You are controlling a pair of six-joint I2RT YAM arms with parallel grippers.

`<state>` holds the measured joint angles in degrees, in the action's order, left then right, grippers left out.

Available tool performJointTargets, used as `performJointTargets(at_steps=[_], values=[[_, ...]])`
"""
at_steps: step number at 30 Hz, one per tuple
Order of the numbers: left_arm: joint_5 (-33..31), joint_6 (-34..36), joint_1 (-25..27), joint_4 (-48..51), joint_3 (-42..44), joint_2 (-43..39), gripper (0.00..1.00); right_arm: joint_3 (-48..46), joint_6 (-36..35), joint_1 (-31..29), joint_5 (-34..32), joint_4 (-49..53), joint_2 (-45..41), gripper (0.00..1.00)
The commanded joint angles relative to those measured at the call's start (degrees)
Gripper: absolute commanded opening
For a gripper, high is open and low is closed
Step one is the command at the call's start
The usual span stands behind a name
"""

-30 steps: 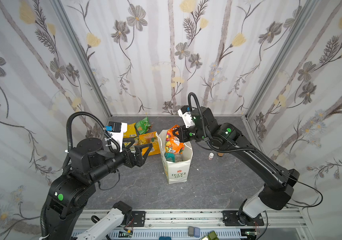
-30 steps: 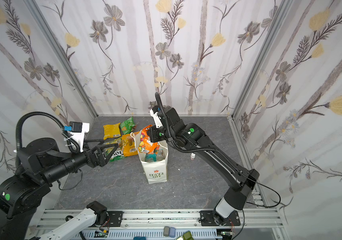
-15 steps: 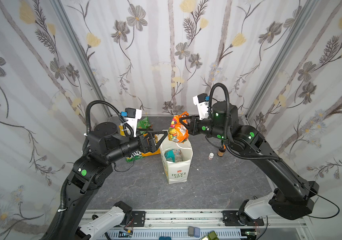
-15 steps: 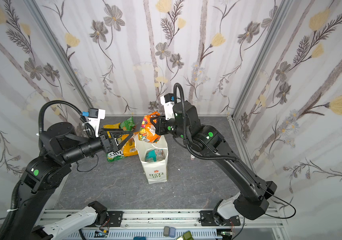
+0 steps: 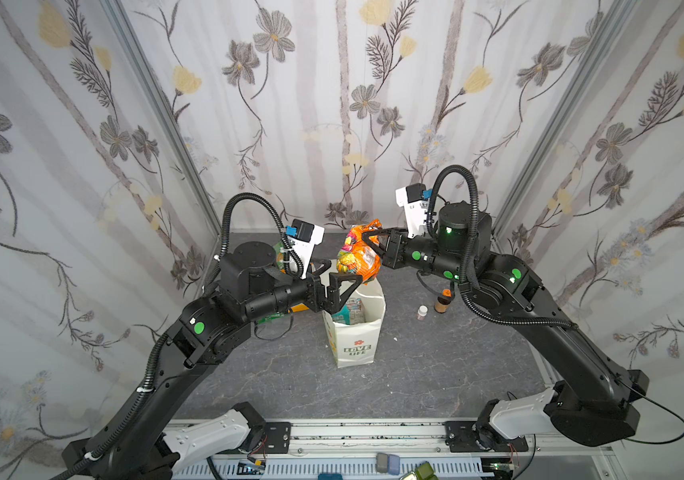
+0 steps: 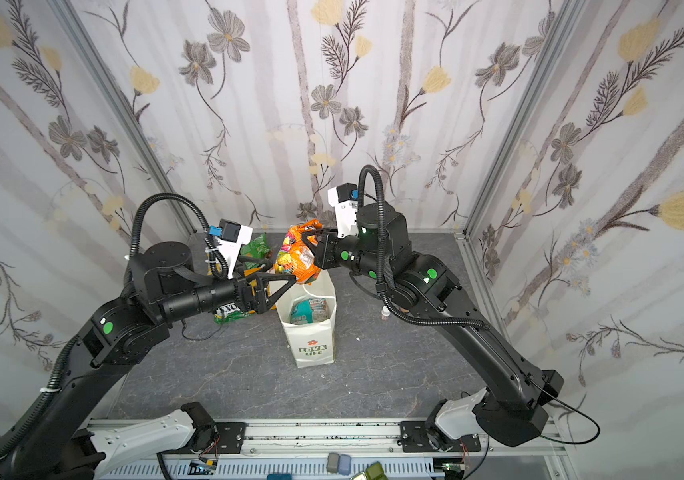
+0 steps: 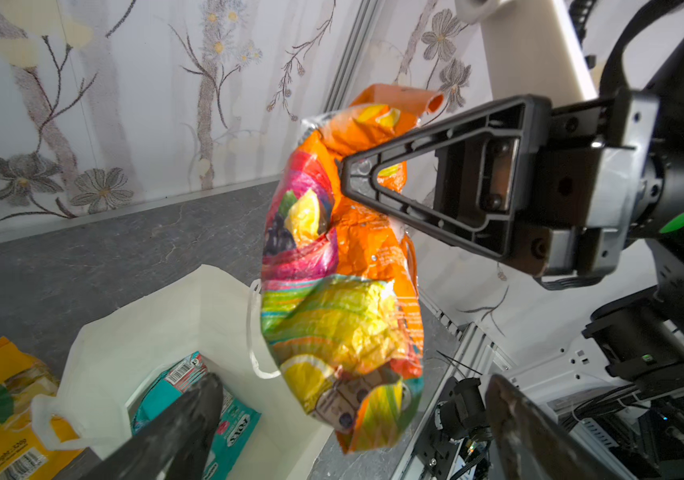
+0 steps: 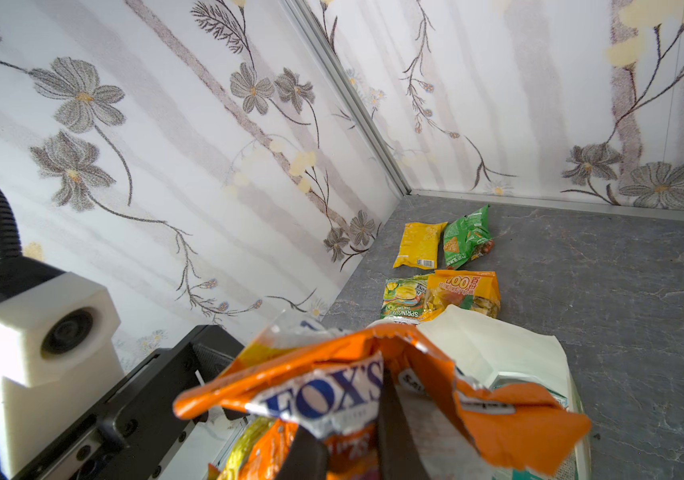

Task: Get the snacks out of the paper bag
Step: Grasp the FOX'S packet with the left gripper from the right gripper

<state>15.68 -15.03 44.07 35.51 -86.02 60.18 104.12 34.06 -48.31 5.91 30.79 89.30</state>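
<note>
Paper bag (image 5: pixel 354 345) stands on grey marbled desk (image 5: pixel 435 374), floral-papered walls (image 5: pixel 332 104) around; right gripper (image 5: pixel 367 241) pinches orange packet (image 5: pixel 354 259), left gripper (image 5: pixel 342 272) gapes empty.

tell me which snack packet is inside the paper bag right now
The teal packet, low inside the paper bag. The orange packet hangs above it in the right gripper; the other four lie out on the table.

Grey marbled tabletop (image 5: pixel 435 374) with upright paper bag (image 5: pixel 354 332), four snack packets (image 8: pixel 420 244), two small bottles (image 5: pixel 422 311).
</note>
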Motion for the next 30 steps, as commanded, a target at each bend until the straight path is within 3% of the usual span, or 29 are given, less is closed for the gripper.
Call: performJointTargets(at_steps=[1, 4, 13, 22, 27, 30], values=[[-5.2, 5.2, 2.5, -2.2, 0.2, 0.7, 1.0, -0.3, 1.2, -0.1, 1.3, -3.9, -0.6, 0.0], [-9.1, 7.6, 4.8, -3.3, 0.1, 1.8, 0.99, -0.3, 1.1, -0.2, 1.3, -3.9, -0.9, 0.0], [-16.8, 12.8, 9.2, -6.0, -0.1, 4.0, 0.8, -0.4, 1.4, -0.2, 3.0, -3.9, -0.9, 0.0], [-18.8, 11.8, 9.6, -7.6, 0.0, 4.1, 0.35, -0.8, 1.1, -0.5, 4.8, -4.6, -0.8, 0.0], [-18.8, 11.4, 9.5, -8.6, 0.3, 3.5, 0.22, -1.6, 1.2, -0.5, 5.6, -5.9, -1.7, 0.12], [-19.0, 11.2, 9.5, -8.6, 0.3, 3.0, 0.13, -2.8, 1.6, -0.5, 6.2, -8.1, -3.0, 0.26]])
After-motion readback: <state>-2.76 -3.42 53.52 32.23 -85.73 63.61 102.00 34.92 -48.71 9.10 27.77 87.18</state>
